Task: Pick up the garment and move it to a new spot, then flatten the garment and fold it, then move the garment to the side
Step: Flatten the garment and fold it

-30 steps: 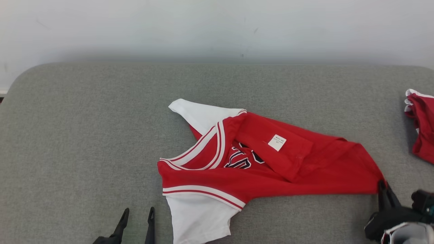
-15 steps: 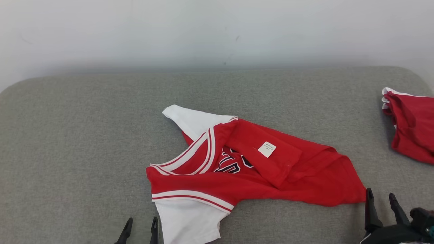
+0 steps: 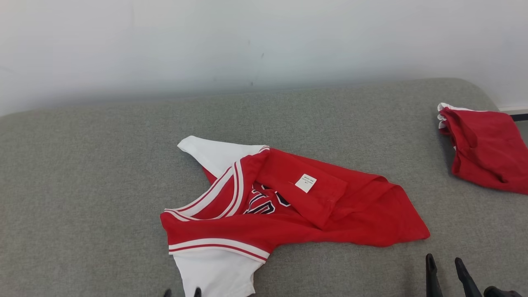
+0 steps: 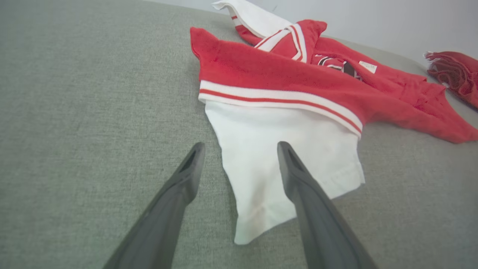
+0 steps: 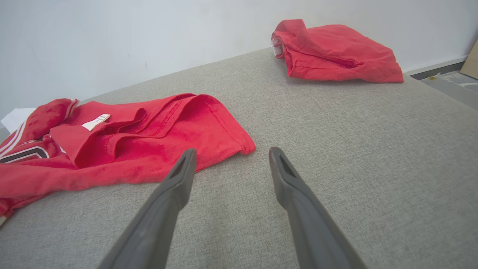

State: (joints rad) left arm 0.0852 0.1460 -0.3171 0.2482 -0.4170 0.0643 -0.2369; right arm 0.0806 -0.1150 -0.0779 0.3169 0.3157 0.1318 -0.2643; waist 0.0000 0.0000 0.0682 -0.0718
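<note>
At the near edge the left gripper keeps its fingers spread as a second ago, one over the grey cushion and the other over the near white sleeve of the garment (I cannot tell whether they touch the cloth). At the near right the right gripper has let go. A second ago its fingers pinched the garment's right corner; now they stand spread and empty, just near of that corner and apart from it. The garment lies crumpled mid-cushion, its red body folded over itself, a white label facing up and the freed corner resting flat. Well apart at the far right lies another red cloth, with a pale wall behind. The head camera has swung since then, so the scene's shift across its picture is no move of the cloth.
</note>
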